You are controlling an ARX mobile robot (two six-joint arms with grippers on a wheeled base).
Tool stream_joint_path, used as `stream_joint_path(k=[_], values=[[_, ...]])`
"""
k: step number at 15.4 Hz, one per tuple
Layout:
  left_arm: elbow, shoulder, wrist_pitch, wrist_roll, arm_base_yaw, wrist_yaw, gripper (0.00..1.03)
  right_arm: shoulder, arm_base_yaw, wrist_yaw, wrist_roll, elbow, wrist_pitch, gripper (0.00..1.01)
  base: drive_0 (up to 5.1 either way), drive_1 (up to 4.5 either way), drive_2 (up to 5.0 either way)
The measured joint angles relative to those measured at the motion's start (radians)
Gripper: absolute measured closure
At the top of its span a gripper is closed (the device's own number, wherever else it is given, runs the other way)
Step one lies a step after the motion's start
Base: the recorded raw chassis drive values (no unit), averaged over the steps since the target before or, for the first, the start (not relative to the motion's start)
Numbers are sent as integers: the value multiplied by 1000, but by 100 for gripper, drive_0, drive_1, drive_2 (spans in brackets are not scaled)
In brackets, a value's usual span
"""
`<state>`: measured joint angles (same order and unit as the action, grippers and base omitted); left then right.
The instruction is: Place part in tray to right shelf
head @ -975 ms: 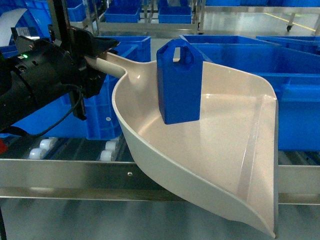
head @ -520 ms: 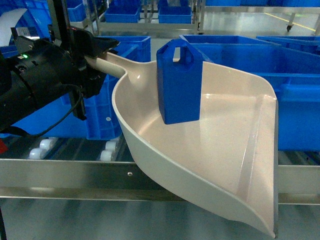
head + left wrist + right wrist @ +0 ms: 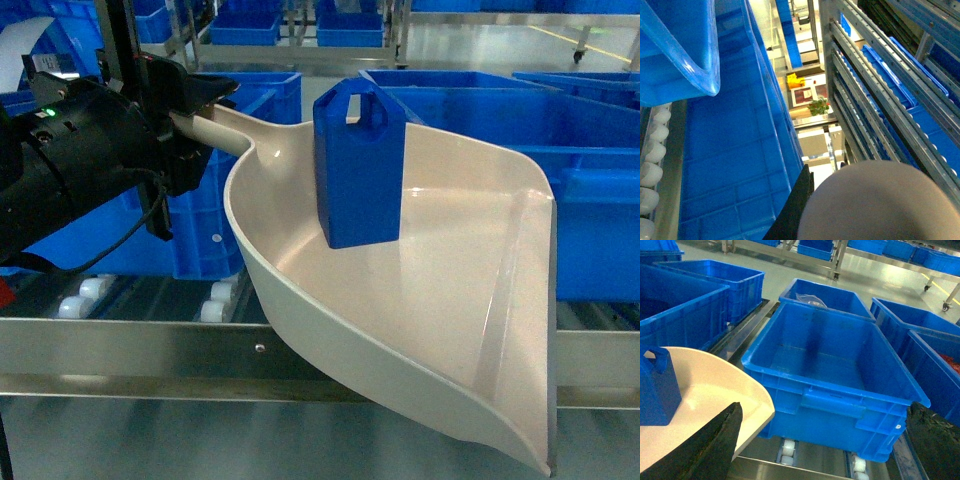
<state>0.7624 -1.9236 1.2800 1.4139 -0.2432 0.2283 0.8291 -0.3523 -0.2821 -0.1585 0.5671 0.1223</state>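
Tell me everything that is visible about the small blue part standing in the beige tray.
The part is a bright blue block that looks like plastic, with slanted top edges and a loop handle with a hole. It stands upright, apparently untilted, on the floor of the tray, near the end where the handle starts. Only the tray touches it. The left gripper holds the tray's handle; the right gripper is open and apart.

The floor (image 3: 790, 275) is pale grey-green, smooth and shiny, and it reflects the light from above. A yellow line (image 3: 940, 287) is painted on it at the far right. Farther away stand other metal racks (image 3: 300, 50) on wheels, and they carry blue boxes (image 3: 350, 28). In the left wrist view, a small green plant (image 3: 818, 106) is seen far away between the rack rails.
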Motion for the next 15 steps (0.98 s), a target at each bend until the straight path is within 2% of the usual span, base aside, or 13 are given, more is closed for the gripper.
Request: stream_joint_path(k=[7,8,9,12,15], values=[[0,1,-8,-1,-1,-7,91,0,0,0,0,0,0,3,0,0,0],[2,46,-163,4,-16,-119,91,0,0,0,0,0,0,3,0,0,0],[-2,64,-196,4,-22,-196,91,0,0,0,0,0,0,3,0,0,0],[-3,87,-203,3,-25,-227,91,0,0,0,0,0,0,3,0,0,0],[-5,94,-193,0,-29,-230,91,0,0,0,0,0,1,3,0,0,0]])
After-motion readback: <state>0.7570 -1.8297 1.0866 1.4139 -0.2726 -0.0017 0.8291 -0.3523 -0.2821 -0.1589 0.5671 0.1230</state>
